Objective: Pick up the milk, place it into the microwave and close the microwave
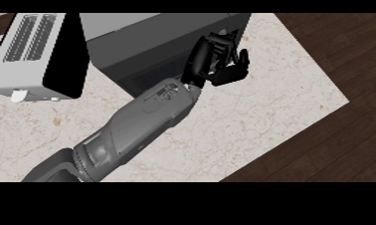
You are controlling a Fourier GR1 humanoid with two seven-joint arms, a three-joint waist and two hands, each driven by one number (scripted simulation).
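1 forearm enters from the lower left. Left hand is at the right front corner of the microwave, above the counter. Whether it is open or closed cannot be told. Milk is not visible, so its position, long axis and heading cannot be told. 1 white appliance stands left of the microwave.

microwave | dark grey box | upright, counter's far side | door state unclear

A black robot hand on a grey forearm shows over a dark grey microwave and beige veined counter.
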